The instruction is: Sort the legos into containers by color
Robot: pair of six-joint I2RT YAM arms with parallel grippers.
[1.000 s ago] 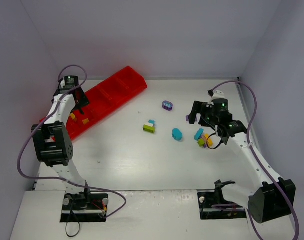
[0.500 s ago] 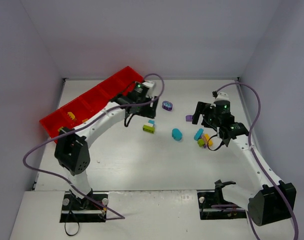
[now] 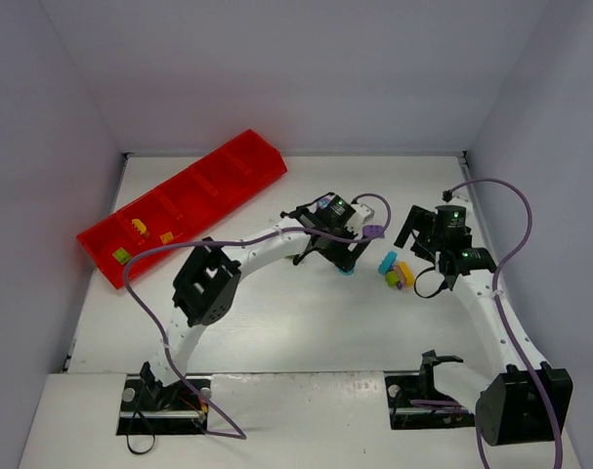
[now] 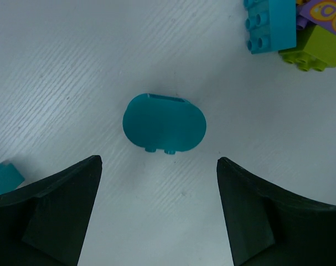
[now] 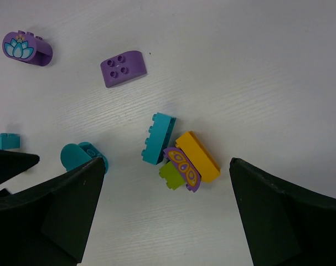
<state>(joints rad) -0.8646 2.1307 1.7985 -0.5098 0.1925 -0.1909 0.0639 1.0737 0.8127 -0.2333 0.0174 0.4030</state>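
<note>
purple brick (image 5: 27,49) bears a printed lotus flower.

- Left arm (image 3: 267,242), right arm (image 3: 493,318): white links, bulky black joint housings (image 3: 206,283).
- Purple cable (image 3: 491,182) runs loose along each arm.
- Small green light (image 3: 449,208) on each wrist unit.
- Black base plates (image 3: 164,405).
- Fingers (image 4: 51,216): matte black, wedge-shaped.
</note>
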